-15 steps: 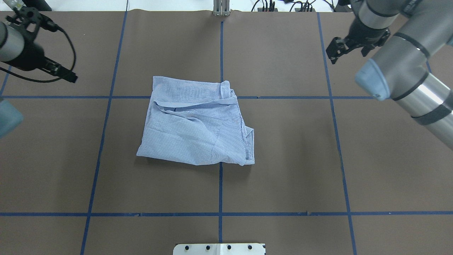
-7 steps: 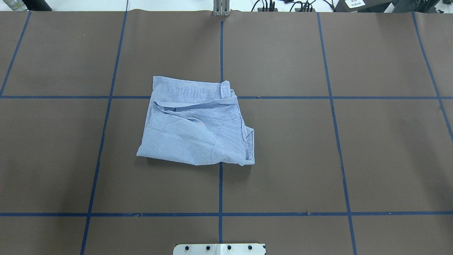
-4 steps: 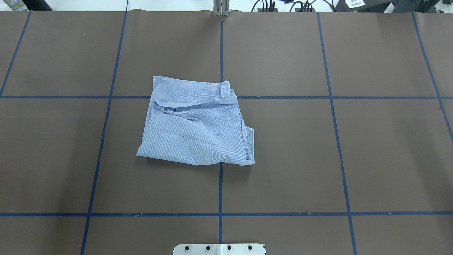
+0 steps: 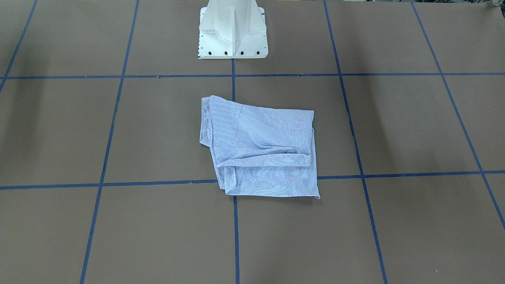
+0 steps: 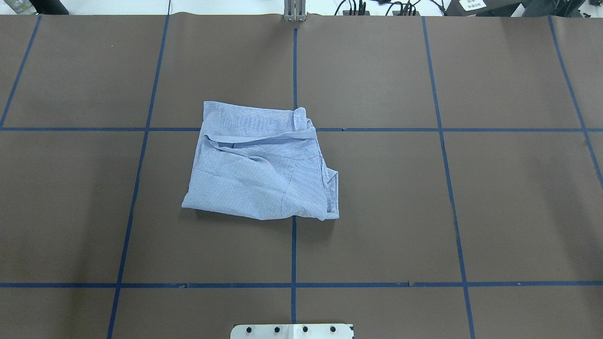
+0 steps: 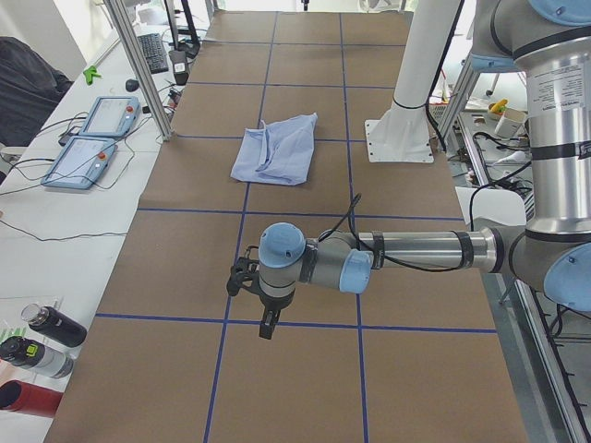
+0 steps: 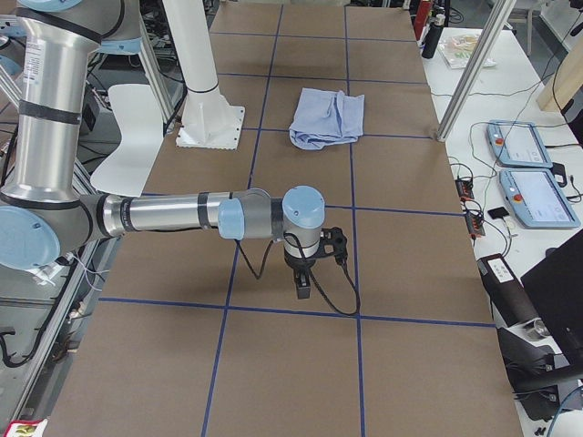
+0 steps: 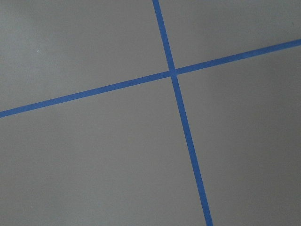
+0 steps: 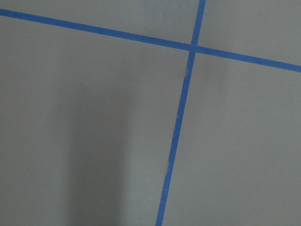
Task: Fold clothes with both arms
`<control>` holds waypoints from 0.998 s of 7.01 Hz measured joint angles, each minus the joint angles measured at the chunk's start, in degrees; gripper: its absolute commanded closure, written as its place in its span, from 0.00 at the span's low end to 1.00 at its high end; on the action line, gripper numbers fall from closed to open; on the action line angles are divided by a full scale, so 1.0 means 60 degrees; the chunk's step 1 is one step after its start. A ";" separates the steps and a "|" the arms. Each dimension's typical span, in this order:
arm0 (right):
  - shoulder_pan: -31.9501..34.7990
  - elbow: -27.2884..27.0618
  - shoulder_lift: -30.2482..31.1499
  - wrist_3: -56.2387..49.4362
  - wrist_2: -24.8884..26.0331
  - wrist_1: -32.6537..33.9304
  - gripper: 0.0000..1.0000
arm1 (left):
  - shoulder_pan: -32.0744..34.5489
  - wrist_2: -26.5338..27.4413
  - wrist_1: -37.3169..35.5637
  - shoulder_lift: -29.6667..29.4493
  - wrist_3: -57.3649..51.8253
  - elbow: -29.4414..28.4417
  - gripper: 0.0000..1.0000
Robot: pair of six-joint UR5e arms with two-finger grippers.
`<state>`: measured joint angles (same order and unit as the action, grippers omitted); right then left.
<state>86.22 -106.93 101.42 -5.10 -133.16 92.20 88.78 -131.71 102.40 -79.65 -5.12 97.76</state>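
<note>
Striped blue-and-white cotton, my shirt lies folded into a rough, rumpled square on the brown table. It sits a short way out in front of the white pedestal, a little toward its left side, across a crossing of blue tape lines. My left gripper hangs fingers-down over the table well off to the pedestal's left, on my outstretched left arm. My right gripper hangs likewise well off to the pedestal's right, on my right arm. Both are far from the shirt and grip none of it. How wide either stands I cannot tell: only the side cameras catch them, and my wrist cameras show just table and tape.
</note>
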 measured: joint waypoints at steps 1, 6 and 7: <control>0.0006 -0.0001 0.0000 0.0001 0.0000 0.0000 0.00 | -0.0005 -0.0003 -0.0001 0.0003 0.0002 -0.0025 0.00; 0.0027 -0.0021 -0.0002 0.0011 0.0001 0.0000 0.00 | -0.0003 0.0003 0.0001 0.0056 0.0000 -0.0027 0.00; 0.0034 -0.0033 -0.0008 0.0011 0.0001 -0.0003 0.00 | -0.0001 -0.0006 0.0011 0.0156 -0.0010 0.0003 0.00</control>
<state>86.42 -107.13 101.38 -5.04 -133.15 92.18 88.77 -131.74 102.47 -78.71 -5.18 97.78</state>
